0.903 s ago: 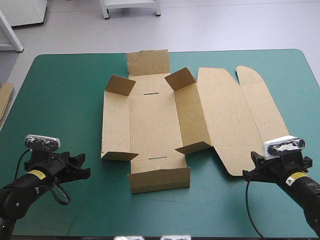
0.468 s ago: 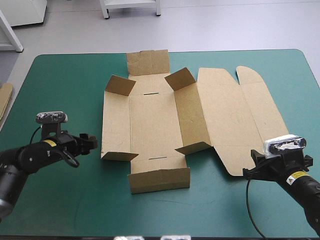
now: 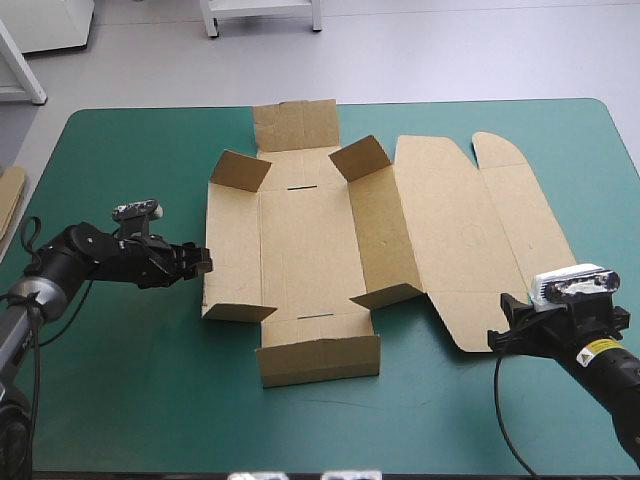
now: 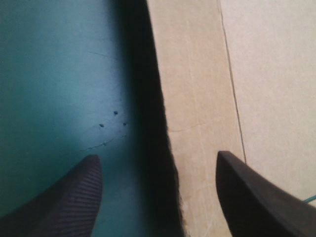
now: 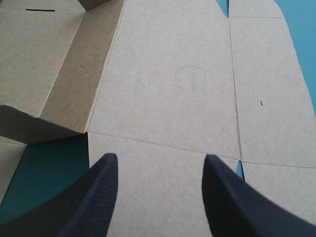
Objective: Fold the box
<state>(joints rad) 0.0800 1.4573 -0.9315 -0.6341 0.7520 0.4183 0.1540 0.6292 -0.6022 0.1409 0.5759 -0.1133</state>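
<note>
**Brown box lies mostly flat between two open grippers**

The brown box (image 3: 300, 250) lies in the middle of the teal-green cover (image 3: 120, 160). Its lid panels are flat toward the right, and its small corner flaps are partly raised. The left gripper (image 3: 203, 263) sits low at the box's left edge. Its black fingers are spread, one over the cover and one over the board. The right gripper (image 3: 497, 338) is at the lid's near edge, its fingers also spread and holding nothing.
</note>
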